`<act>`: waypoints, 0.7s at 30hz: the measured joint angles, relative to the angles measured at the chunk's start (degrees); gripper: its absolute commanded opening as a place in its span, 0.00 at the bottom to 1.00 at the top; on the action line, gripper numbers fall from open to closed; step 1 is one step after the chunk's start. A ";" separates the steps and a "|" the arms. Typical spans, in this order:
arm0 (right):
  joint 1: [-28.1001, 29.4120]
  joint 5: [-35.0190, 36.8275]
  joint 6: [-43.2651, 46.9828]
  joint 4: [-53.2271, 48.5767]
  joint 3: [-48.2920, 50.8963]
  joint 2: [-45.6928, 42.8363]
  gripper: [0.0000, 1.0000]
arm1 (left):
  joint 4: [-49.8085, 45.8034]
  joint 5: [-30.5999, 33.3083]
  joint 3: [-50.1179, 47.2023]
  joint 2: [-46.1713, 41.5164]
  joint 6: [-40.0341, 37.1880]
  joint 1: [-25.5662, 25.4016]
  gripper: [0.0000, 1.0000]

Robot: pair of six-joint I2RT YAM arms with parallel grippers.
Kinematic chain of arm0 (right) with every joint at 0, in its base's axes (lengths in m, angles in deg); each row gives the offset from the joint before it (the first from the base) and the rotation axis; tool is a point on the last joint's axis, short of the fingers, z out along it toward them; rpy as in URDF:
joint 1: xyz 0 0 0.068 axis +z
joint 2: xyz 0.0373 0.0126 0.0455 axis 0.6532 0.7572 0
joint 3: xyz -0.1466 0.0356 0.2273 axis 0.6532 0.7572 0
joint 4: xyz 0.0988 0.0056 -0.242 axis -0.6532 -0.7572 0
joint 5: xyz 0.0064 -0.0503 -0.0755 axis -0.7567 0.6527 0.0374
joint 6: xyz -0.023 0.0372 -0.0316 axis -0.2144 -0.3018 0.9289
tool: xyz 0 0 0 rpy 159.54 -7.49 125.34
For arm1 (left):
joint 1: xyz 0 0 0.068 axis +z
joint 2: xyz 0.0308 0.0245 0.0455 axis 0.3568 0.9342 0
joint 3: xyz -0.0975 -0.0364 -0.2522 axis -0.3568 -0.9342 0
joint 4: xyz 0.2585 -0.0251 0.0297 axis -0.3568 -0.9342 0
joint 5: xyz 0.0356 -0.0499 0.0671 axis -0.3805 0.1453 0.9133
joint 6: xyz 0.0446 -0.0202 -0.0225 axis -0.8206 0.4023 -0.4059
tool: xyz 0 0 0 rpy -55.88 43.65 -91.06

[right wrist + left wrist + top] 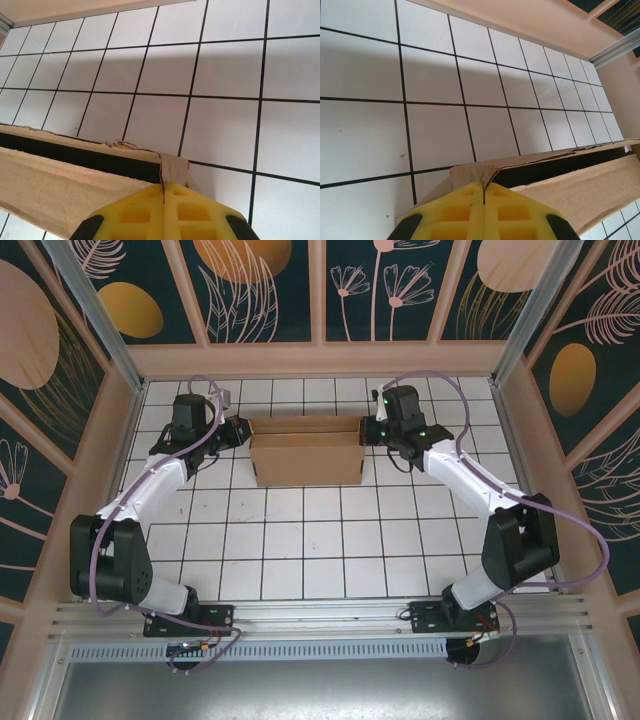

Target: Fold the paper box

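The paper box (305, 455) is plain brown cardboard, standing as a shallow open box at the back middle of the tiled floor. My left gripper (240, 432) is shut on its left end wall. In the left wrist view the yellow fingertips (470, 200) pinch the box's corner edge (485, 175), with the dark inside running off to the right. My right gripper (368, 432) is shut on the right end wall. The right wrist view has its yellow fingertips (175, 200) closed on a frayed cardboard corner (172, 167), the box (60, 185) stretching left.
White tiles with black grout cover the floor (320, 550) in front of the box. Beige walls (320, 358) with patterned panels close in the back and both sides. A metal rail (320, 615) runs along the near edge by the arm bases.
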 measured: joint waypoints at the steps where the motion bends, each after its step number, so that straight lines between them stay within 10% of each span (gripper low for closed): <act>1: 0.00 0.00 0.00 -0.42 -0.44 0.26 0.00 | 0.00 0.13 0.00 0.00 -0.02 0.00 0.00; 21: -1.40 -5.73 -5.22 -4.09 -3.34 1.90 0.00 | 0.00 1.64 0.00 0.00 -0.02 0.00 0.00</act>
